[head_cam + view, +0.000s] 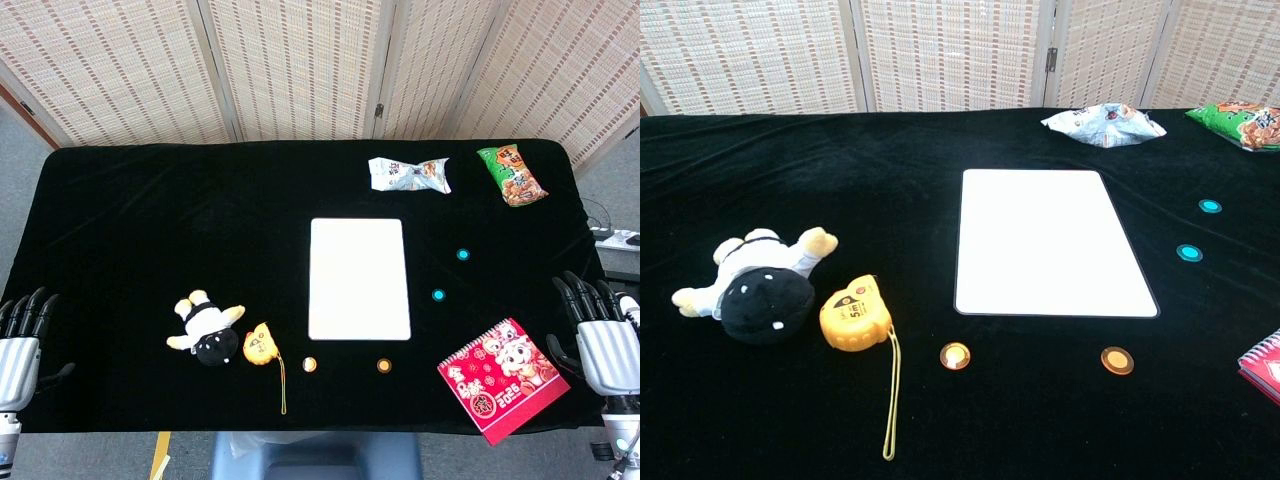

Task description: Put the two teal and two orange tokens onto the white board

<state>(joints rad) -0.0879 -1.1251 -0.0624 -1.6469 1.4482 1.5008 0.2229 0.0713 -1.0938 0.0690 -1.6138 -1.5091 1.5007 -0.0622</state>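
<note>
Flat white rectangular board (359, 278), bare; long axis runs away from the robot. Two round teal tokens (438, 295) lie right of it, nearer the right robot hand (604, 345). Both robot hands, left robot hand (20, 340) included, are spread and hold nothing.

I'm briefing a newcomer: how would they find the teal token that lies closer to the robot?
Start at the white board in the middle of the black table. Off its right edge lie two teal tokens, apart from it. The one meant is nearer the robot and the board; the other teal token lies farther back, toward the snack bags.
</note>
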